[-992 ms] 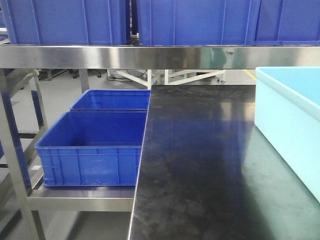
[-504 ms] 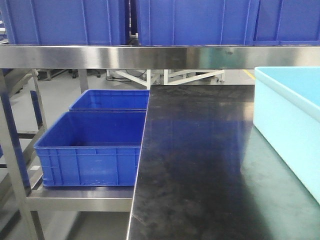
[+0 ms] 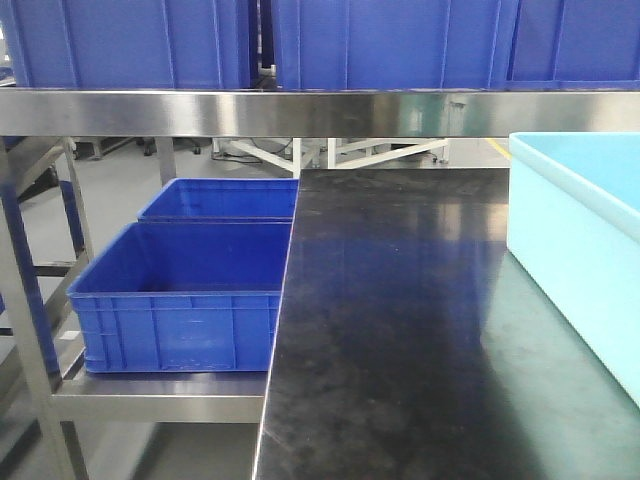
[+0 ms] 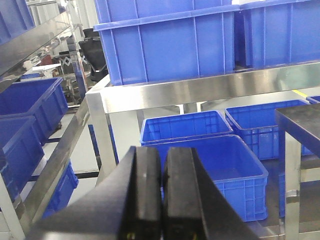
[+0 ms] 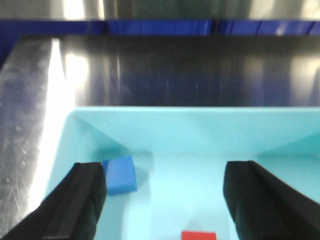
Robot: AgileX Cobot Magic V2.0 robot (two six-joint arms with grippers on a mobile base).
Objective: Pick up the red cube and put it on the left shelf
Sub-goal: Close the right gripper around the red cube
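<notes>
We are looking into a storeroom of steel racking, with blue crates [image 3: 185, 300] standing on the left shelf [image 3: 160, 405] low at the left. A dark table top [image 3: 400, 330] runs down the middle. The wall of a pale tub [image 3: 575, 250] rises at the right edge.

In the front view, the crates and the tub's edge sit a shade further left than a second ago, and they have barely stirred in the last half second. We judge that the camera's drift is settling. Neither arm shows in this view, so the pick looks not yet begun.

The left gripper [image 4: 161, 190] shows in its own wrist view with its two dark fingers pressed together and nothing between them. It points toward the racking and the crates.

The right gripper [image 5: 172, 200] hangs over the tub with its fingers spread wide and holds nothing. Below it, a blue block [image 5: 120, 175] lies on the tub floor near the left corner.

The red cube [image 5: 198, 235] lies on the same floor at the very bottom of the right wrist view. It is well apart from the blue block and sits in the span between the two fingers. We see only a flat, bright red sliver of it, blurred and cut off by the frame, so we cannot tell its edges or how it is turned.
</notes>
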